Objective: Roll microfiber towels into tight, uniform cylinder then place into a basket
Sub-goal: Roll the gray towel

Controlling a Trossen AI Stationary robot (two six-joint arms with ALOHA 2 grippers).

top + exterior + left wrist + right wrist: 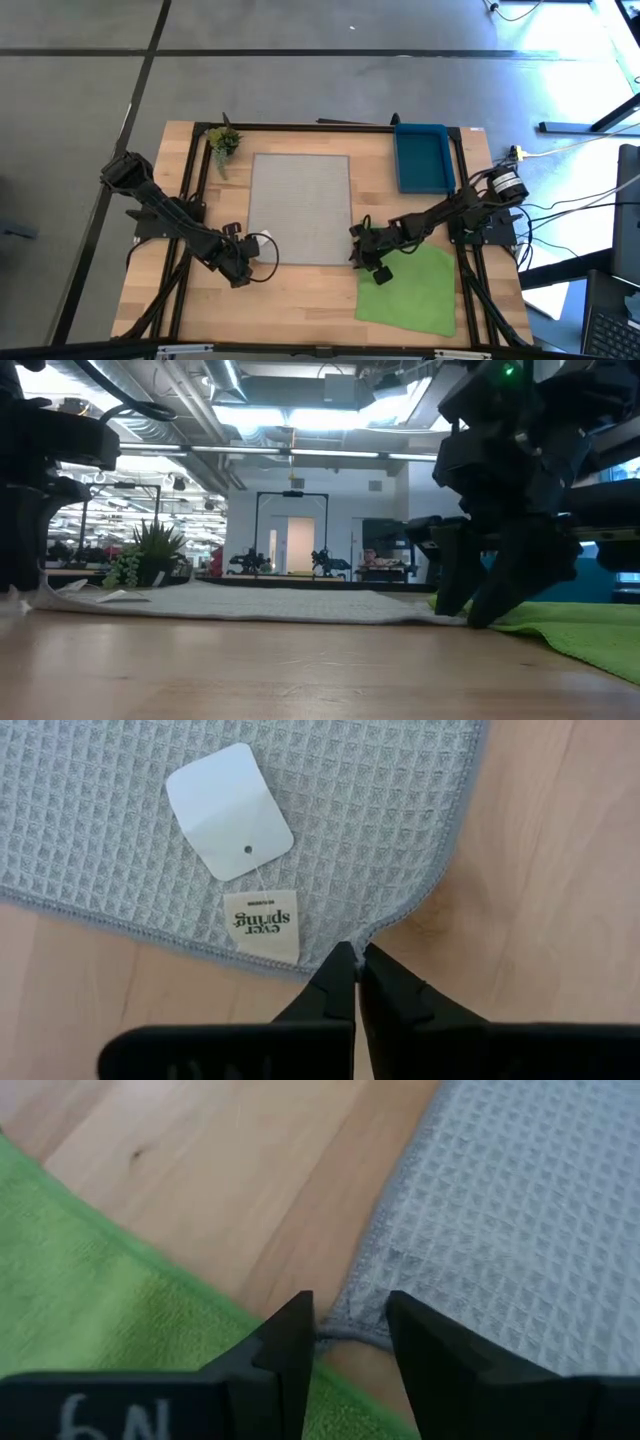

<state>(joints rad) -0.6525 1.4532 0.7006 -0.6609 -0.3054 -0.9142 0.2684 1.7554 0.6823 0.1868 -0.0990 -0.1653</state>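
The light grey towel (300, 208) lies spread flat on the middle of the table, with its white tag (228, 810) near its near left corner. My left gripper (357, 958) is shut at that corner. My right gripper (350, 1325) is open, its fingers standing on either side of the towel's near right corner (352, 1320). In the low view its fingertips (478, 610) reach down to the table. The green towel (408, 290) lies flat at the near right, and its edge (150, 1270) passes under my right gripper. The blue basket (422, 155) stands at the far right. My left gripper pinches the hem of the grey towel's near left corner (375, 932) between its two fingertips. It comes from above, slanting down. The hem puckers in toward the tips, and the rest of the towel lies flat on the table. My right gripper: I cannot tell whether it touches the towel.
A small green plant sprig (224, 142) lies at the far left, beside the grey towel's far corner. A black frame (300, 127) runs round the table top. Bare wood (300, 300) shows between the grey towel and the near edge.
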